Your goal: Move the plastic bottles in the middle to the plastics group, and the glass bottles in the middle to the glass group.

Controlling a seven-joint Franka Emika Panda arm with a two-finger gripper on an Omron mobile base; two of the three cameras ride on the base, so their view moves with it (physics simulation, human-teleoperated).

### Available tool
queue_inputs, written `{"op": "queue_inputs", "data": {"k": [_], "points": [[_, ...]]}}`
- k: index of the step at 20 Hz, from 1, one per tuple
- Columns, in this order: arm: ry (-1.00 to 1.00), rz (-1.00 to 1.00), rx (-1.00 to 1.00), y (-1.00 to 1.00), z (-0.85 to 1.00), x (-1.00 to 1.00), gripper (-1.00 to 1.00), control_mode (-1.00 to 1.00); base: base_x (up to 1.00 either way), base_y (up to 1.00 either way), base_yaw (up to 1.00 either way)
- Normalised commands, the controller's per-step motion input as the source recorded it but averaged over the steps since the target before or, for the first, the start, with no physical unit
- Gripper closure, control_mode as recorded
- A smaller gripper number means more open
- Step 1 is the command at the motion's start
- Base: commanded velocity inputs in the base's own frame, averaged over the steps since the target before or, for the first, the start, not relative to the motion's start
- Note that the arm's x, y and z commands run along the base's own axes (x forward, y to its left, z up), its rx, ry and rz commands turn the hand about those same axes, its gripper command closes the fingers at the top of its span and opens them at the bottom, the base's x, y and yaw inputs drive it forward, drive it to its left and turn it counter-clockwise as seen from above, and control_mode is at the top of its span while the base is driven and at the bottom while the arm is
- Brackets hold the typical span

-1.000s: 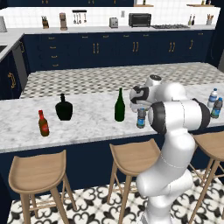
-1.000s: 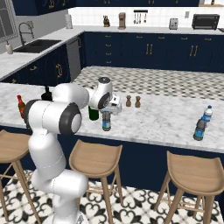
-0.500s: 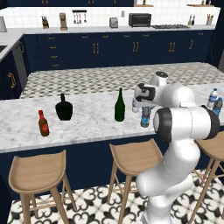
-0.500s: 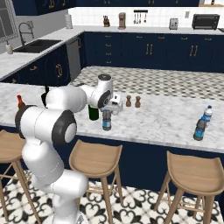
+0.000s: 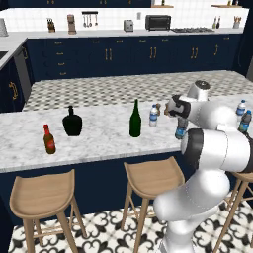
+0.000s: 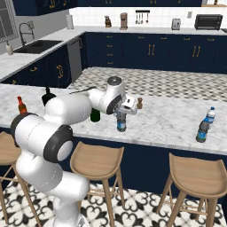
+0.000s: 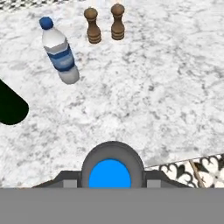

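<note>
From the left base camera, the claw (image 5: 179,109) sits over a darker blue plastic bottle (image 5: 181,129) at the marble counter's (image 5: 99,133) near edge. A paler bottle (image 5: 153,115) and the green wine bottle (image 5: 135,118) stand to its left; the plastics group (image 5: 242,115) waits well to its right.

From the right base camera, the claw (image 6: 126,107) appears closed on that bottle's (image 6: 121,123) neck.

From the hand camera, the held bottle's blue cap (image 7: 110,173) sits directly below, fingers showing on both sides. The paler bottle (image 7: 60,50) and two pepper shakers (image 7: 104,23) lie beyond. Best to keep swinging right.
</note>
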Motion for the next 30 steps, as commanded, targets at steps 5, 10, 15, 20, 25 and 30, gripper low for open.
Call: {"op": "queue_inputs", "data": {"k": [5, 10, 15, 20, 25, 30], "points": [[0.00, -0.41, 0.00, -0.92, 0.19, 0.00, 1.00, -1.00, 0.00, 0.00, 0.00], [0.00, -0.40, 0.06, -0.98, 0.12, 0.00, 1.00, -1.00, 0.00, 0.00, 0.00], [0.01, -0.30, 0.12, -0.95, 0.09, 0.00, 1.00, -1.00, 0.00, 0.00, 0.00], [0.02, -0.18, 0.13, -0.80, 0.00, 0.00, 1.00, -1.00, 0.00, 0.00, 0.00], [0.02, -0.10, 0.05, -0.74, 0.00, 0.26, 1.00, -1.00, 0.00, 0.00, 0.00], [0.04, -0.03, 0.02, -0.56, -0.10, 0.41, 1.00, -1.00, 0.00, 0.00, 0.00]]}}
